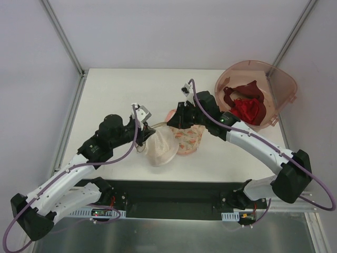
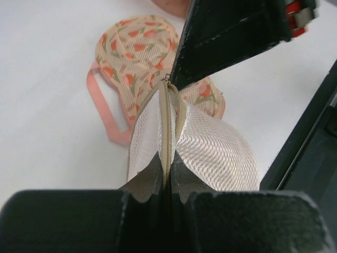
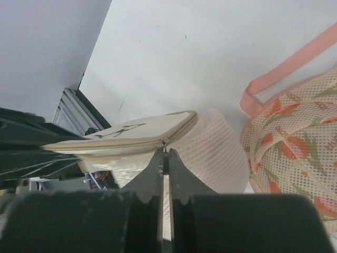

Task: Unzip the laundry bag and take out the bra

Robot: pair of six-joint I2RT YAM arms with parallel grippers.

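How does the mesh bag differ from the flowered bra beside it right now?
The mesh bag is plain cream-white; the flowered bra has orange flowers and pink straps. The bag is pinched by the left gripper and right gripper; no gripper holds the bra. Both are mesh fabric.

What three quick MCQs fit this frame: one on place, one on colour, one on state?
1. Where is the dark red bra?
A. on the bare table by the arm bases
B. draped over an arm
C. in the pink basin

2. What colour are the straps of the floral bra?
A. pink
B. black
C. blue

3. What state is the left gripper in?
A. open above the table
B. shut on the zip edge of the laundry bag
C. out of view

Key: 1 C, it lies inside the basin at the far right. 2 A, a pink strap loops beside the cup. 3 B, its fingers meet on the zip seam.
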